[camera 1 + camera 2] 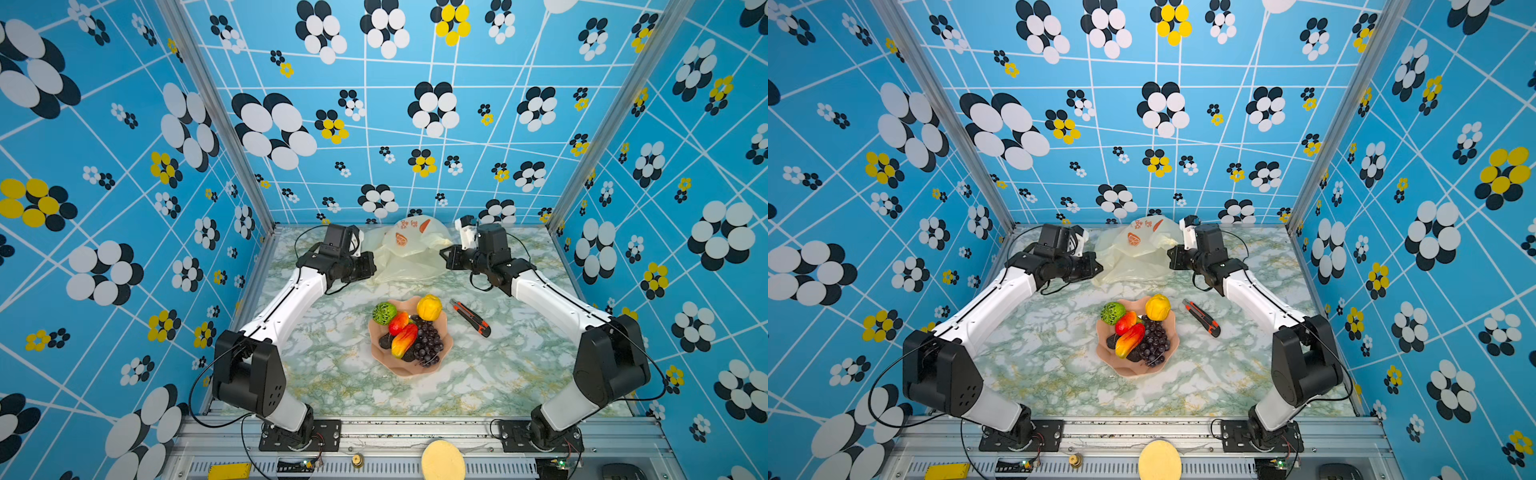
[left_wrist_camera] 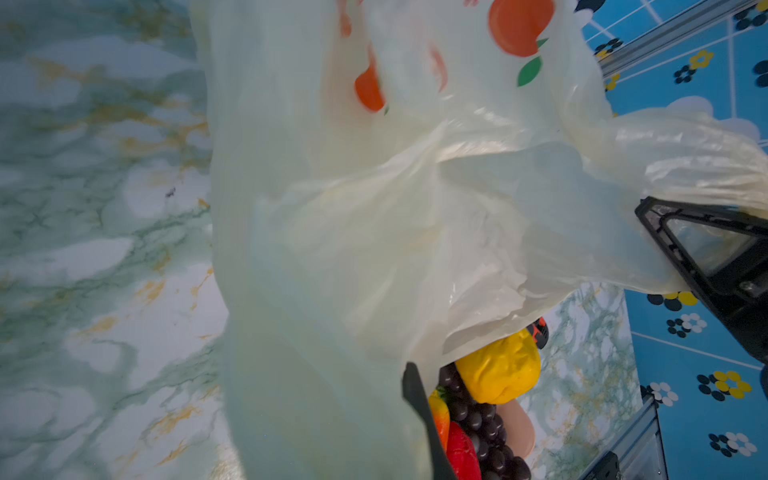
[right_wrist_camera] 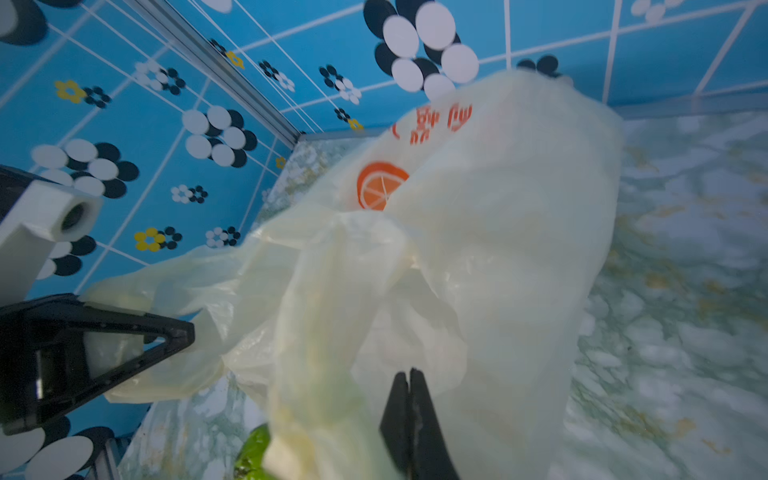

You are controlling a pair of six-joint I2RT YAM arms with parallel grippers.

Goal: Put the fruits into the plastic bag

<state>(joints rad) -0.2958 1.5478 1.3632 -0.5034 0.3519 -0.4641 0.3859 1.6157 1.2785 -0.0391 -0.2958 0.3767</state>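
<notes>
A: Where's the plastic bag (image 1: 409, 253)?
B: Far end of the worktop (image 1: 332, 365); only your left fingers (image 2: 415, 399) pinch it tight; fruits (image 1: 405, 334) sit in the pink dish (image 1: 415, 371).

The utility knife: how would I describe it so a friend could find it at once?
In a top view, look at the green-veined marble table and the pink scalloped dish near its middle. Right of the dish, lying flat and apart from it, is the utility knife: slim, red-and-black, unlike the rounded fruits.
</notes>
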